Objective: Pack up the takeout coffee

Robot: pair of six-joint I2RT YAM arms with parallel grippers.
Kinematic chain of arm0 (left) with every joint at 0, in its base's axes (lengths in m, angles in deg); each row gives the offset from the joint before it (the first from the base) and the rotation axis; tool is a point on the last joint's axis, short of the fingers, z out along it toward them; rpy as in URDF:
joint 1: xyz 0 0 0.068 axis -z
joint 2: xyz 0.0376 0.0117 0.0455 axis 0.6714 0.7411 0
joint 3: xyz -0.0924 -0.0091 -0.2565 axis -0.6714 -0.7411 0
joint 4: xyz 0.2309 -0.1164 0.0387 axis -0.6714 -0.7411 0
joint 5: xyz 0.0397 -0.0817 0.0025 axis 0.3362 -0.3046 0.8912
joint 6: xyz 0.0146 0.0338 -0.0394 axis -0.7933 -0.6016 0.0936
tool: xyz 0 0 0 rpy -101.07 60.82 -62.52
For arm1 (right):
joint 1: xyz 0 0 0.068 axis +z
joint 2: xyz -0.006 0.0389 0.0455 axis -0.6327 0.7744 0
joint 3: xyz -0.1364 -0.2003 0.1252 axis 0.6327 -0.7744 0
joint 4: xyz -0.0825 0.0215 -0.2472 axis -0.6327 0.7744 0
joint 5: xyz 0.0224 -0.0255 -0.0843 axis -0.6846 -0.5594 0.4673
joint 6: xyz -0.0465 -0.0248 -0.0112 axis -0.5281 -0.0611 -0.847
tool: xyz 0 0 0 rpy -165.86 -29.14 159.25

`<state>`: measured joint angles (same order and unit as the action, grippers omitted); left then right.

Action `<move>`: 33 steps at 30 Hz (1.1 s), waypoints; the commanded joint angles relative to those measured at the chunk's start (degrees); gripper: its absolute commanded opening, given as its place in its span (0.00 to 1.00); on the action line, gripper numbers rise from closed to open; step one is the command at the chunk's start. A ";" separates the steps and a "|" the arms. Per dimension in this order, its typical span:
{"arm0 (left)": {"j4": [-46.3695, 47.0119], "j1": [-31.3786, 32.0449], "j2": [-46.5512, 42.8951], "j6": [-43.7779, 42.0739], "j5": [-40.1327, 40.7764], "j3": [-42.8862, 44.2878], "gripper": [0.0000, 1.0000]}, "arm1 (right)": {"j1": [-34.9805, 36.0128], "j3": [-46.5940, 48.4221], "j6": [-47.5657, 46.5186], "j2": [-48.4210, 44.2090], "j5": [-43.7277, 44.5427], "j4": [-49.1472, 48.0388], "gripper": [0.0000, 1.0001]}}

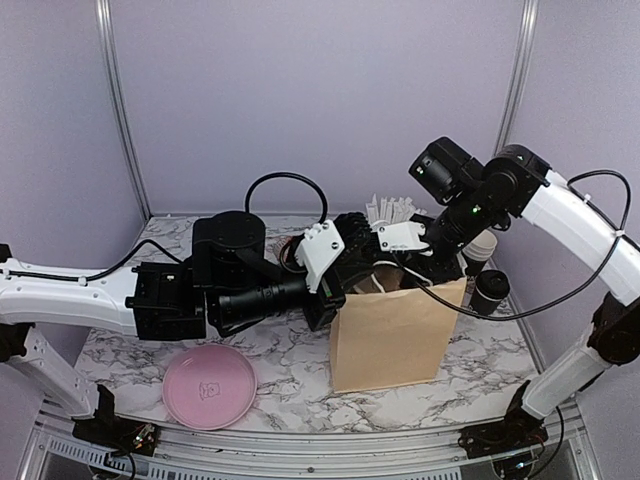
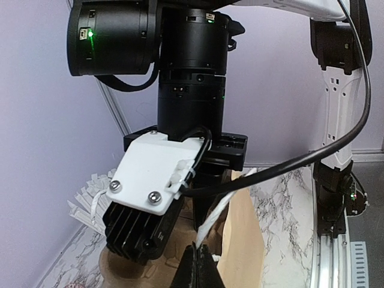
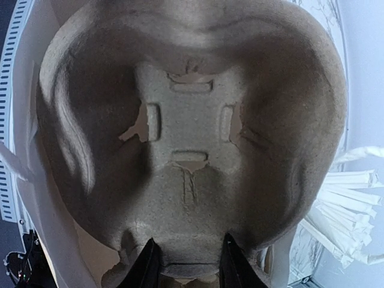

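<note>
Your left gripper [image 2: 197, 273] is clenched on the white twisted handle [image 2: 225, 210] of the paper bag [image 1: 390, 330], apparently keeping the bag's mouth up. Your right gripper [image 3: 189, 264] grasps the near rim of the pulp carrier [image 3: 192, 120], which sits down inside the bag. The takeout coffee waits outside, just beside the bag's right wall: a lidded black cup [image 1: 490, 291], with a stack of nested cups behind it, partly hidden by the arm. Treat the black cup as light but soft-walled; a hard squeeze would likely dent it or pop the smooth lid. Take it around the paper wall under the lid's rim, and keep it upright in case it is filled.
</note>
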<state>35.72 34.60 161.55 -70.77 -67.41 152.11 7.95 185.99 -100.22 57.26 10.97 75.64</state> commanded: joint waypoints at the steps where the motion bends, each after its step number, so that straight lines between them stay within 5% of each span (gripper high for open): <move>1: -1.54 0.17 -3.44 -1.35 3.42 -0.98 0.00 | -0.46 -1.08 0.38 -1.48 0.49 0.55 0.24; 12: -4.07 0.43 -1.88 -0.42 1.12 -0.19 0.02 | -0.21 -4.55 1.77 -1.34 -2.10 0.53 0.24; 14: -4.77 0.93 -2.13 -0.47 1.96 0.24 0.25 | 0.00 -5.00 1.99 -1.59 -2.13 0.51 0.24; 19: -7.98 2.73 -6.44 -1.65 1.99 0.91 0.50 | 0.88 -8.02 2.66 -2.08 -2.93 0.60 0.24; 33: -1.40 2.49 -28.67 -4.19 18.89 -12.12 0.58 | 3.47 -14.72 3.09 0.72 -2.65 0.47 0.24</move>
<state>31.70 37.33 134.44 -73.70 -54.65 143.04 10.70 172.81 -97.80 56.06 8.85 76.06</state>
